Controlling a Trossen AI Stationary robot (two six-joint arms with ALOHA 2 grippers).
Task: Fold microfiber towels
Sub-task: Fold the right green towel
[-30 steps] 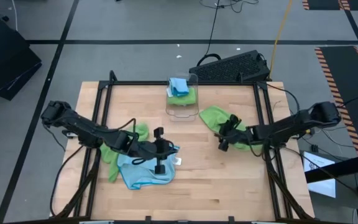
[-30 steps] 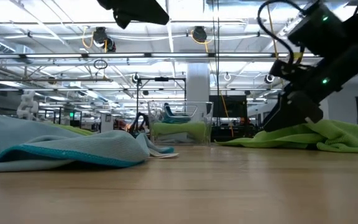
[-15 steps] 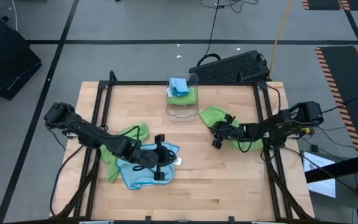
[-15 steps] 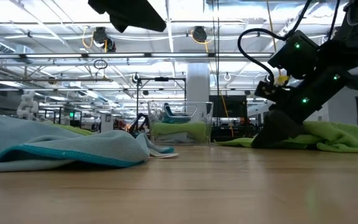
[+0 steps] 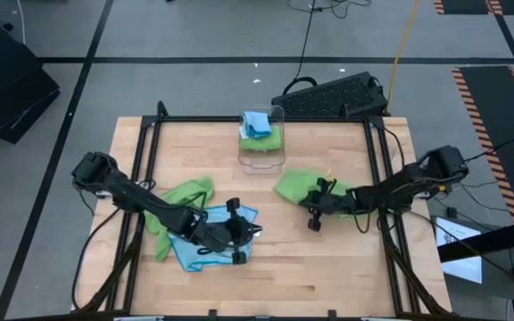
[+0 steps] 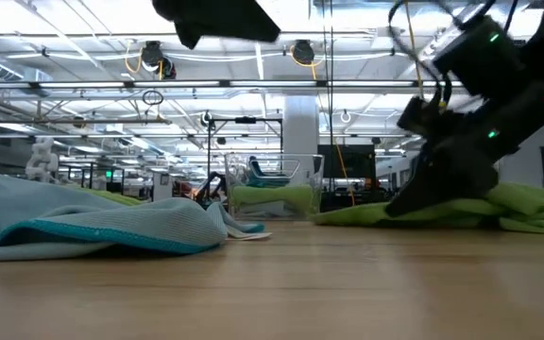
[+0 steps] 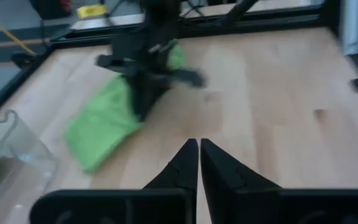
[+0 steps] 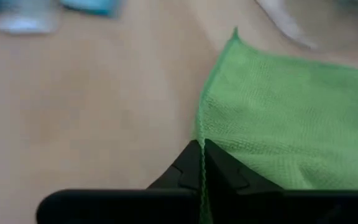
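**Right hand pinching green towel edge**

Right hand (image 5: 314, 214) low on the counter (image 5: 328, 276), fingers pressed together on the edge of a green towel (image 5: 294, 187); in the right wrist view the hem (image 8: 199, 134) runs straight into the closed tips. Rest of that towel lies flat ahead of and beside the hand.

Left hand (image 5: 236, 242) pressed together, nothing visibly pinched, hovering over the blue towel (image 5: 196, 251). Another green towel (image 5: 178, 198) sits just behind it, partly under the arm.

Bin (image 5: 261, 141) is well beyond both hands at the counter's far edge, holding folded green and blue towels (image 5: 258, 125).
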